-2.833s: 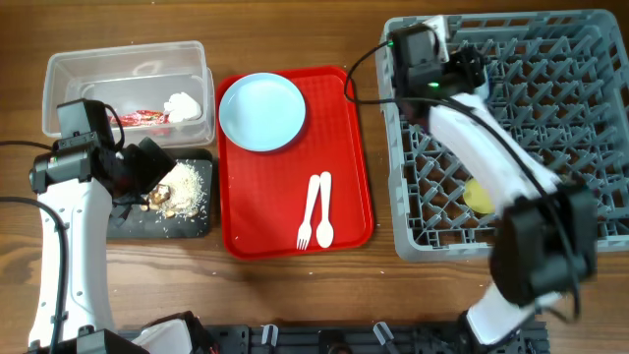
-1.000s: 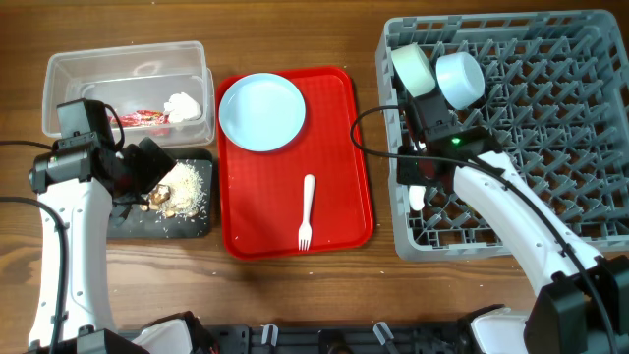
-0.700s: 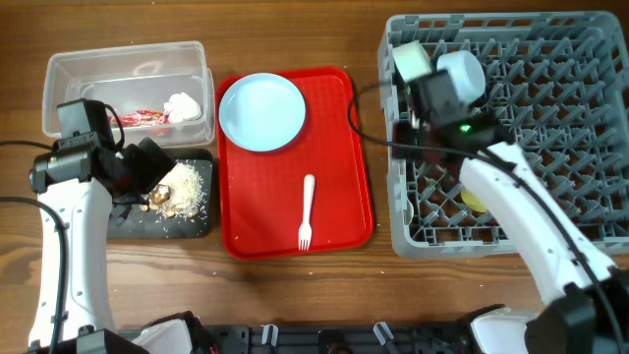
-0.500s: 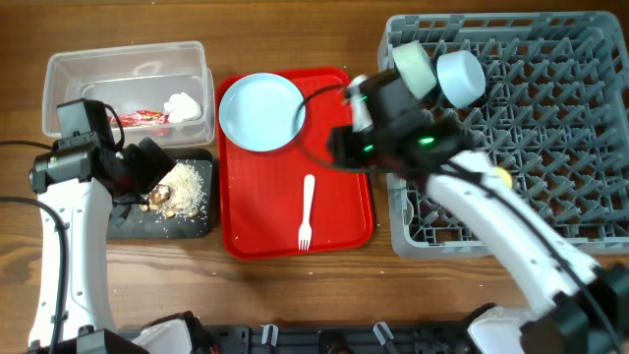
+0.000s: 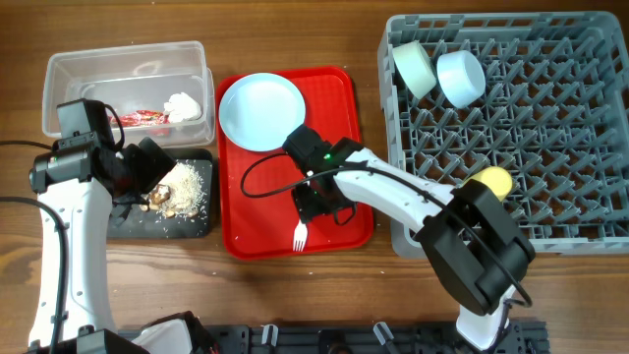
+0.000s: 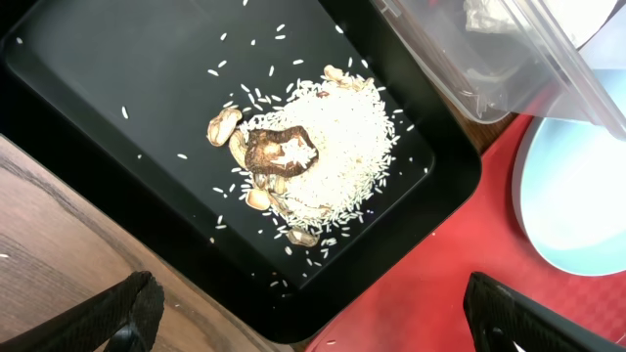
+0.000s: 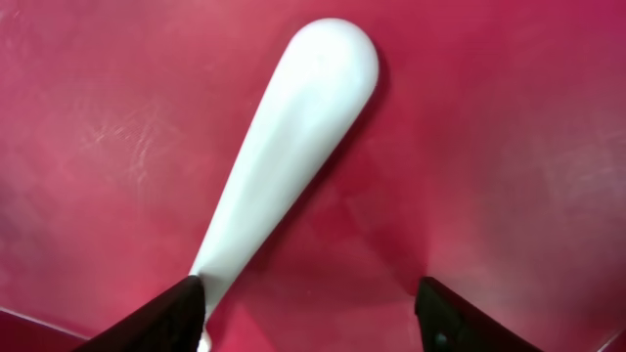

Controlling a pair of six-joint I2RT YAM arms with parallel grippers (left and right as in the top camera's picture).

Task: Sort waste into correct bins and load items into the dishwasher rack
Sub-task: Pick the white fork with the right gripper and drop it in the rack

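No text, label, brand, number or sign can be read in any view; the small red snack wrapper [image 5: 142, 118], lying in the clear tub [image 5: 59, 74] at about ten o'clock on the surface [image 5: 295, 295], is too small and blurred to show whether it carries lettering.
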